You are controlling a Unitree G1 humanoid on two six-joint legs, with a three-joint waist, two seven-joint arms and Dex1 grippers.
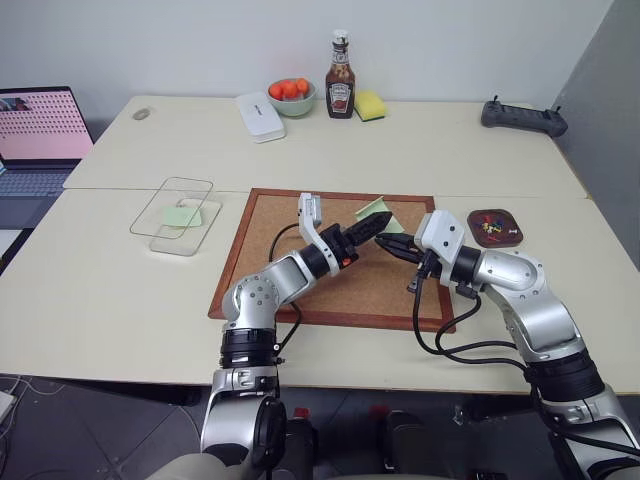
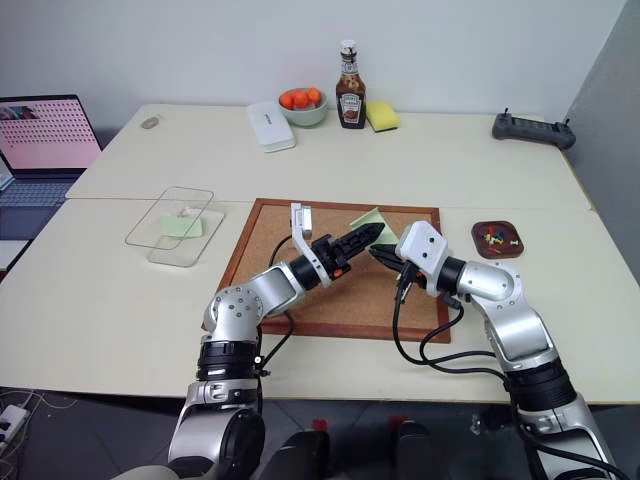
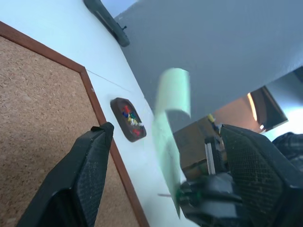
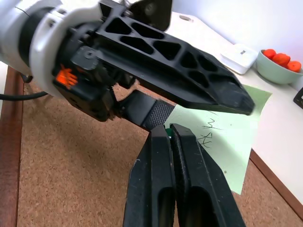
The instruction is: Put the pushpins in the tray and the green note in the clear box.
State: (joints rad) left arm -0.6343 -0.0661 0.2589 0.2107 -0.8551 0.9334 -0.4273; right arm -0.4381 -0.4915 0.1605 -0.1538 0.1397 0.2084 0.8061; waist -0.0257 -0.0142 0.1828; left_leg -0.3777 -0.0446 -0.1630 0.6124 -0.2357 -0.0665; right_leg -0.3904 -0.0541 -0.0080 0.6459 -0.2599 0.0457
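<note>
Fingers of the right gripper (image 4: 176, 135) are pressed together on a green-headed pushpin (image 4: 167, 131) that carries the green note (image 4: 226, 135) above the cork board (image 1: 290, 225). The left gripper (image 1: 375, 222) stands wide around the note, not gripping. The tray (image 1: 496, 226) at the right holds coloured pins; the clear box (image 1: 176, 214) at the left contains one green slip. I judge this pin and note remain. The left wrist view shows the pin's point (image 3: 165, 194) through the paper.
</note>
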